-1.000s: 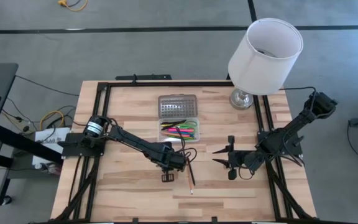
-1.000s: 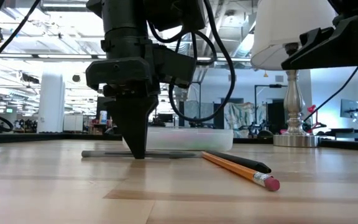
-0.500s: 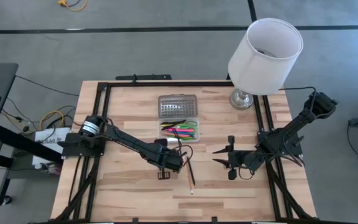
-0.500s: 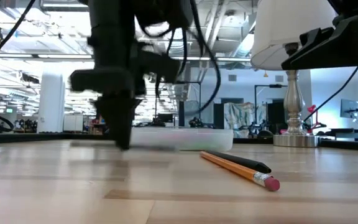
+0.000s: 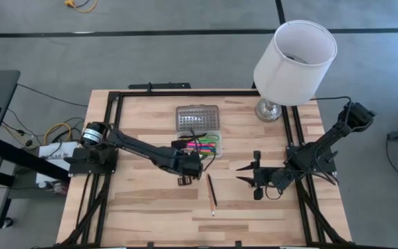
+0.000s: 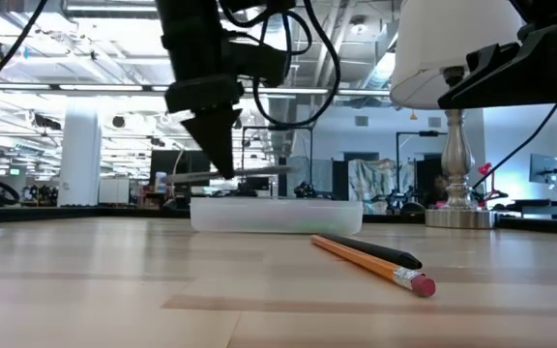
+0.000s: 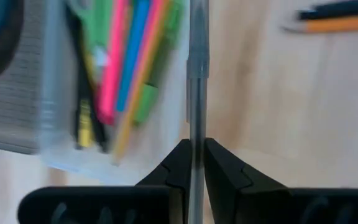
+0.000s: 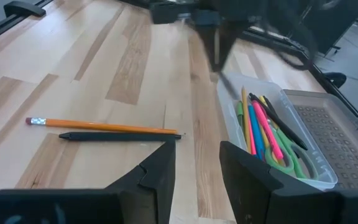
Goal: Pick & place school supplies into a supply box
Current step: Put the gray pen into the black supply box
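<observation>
My left gripper [image 5: 188, 168] is shut on a thin grey pen [image 6: 264, 171] and hangs above the table, just at the near edge of the supply box [image 5: 200, 144]. The clear box lies open with its ribbed grey lid [image 5: 197, 117] flat behind it, and holds several coloured pens and green-handled scissors [image 7: 114, 68]. An orange pencil [image 8: 104, 126] and a black pen [image 8: 117, 136] lie side by side on the table nearer the front. My right gripper [image 8: 197, 168] waits open at the table's right. My left gripper pinches the grey pen's shaft [image 7: 196, 134] between its two fingertips [image 7: 180, 167], somewhere along its middle. The fingers come steeply from above and lie across the pen. The pen hangs about level [image 6: 177, 177], lifted clear of the table and above the box's rim.
A white lamp [image 5: 292, 59] stands at the table's far right corner. Black frame rails [image 5: 109, 117] run along the table's edges. Bare wood lies at the near left [image 5: 137, 214].
My left gripper has risen from the table and gone toward the far edge, up to the supply box, tipping a little as it went. The grey pen, which lay on the wood, is now lifted clear and stays level in the shut fingers.
</observation>
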Motion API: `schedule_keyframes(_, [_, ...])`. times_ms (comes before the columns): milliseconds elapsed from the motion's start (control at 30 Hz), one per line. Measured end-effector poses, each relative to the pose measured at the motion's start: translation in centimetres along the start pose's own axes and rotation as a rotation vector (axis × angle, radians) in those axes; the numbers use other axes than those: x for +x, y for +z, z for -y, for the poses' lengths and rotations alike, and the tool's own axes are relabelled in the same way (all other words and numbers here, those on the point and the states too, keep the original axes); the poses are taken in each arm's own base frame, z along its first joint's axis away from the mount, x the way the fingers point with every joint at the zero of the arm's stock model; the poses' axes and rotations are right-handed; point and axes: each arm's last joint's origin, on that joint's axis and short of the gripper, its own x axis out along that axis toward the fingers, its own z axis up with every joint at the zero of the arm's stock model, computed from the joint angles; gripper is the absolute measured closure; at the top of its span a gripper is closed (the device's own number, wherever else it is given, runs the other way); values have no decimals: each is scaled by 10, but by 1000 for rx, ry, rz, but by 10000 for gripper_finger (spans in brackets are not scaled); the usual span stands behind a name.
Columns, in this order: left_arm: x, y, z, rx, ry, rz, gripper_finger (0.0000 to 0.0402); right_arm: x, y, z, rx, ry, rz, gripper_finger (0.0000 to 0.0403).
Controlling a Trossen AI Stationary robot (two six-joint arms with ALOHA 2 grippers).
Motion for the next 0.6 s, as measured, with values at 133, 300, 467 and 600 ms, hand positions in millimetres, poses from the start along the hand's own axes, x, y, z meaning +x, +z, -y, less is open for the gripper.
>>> schedule_keyframes(133, [7,6,-22,-3,65,1,377,0,0,0,0,0,0,282])
schedule_keyframes(300, [20,18,-54,-53,95,24,377,0,0,0,-1,0,0,282])
schedule_keyframes(467, [29,30,-79,-131,48,84,377,0,0,0,-1,0,0,282])
schedule_keyframes(600, [38,35,-96,-191,-37,106,377,0,0,0,-1,0,0,282])
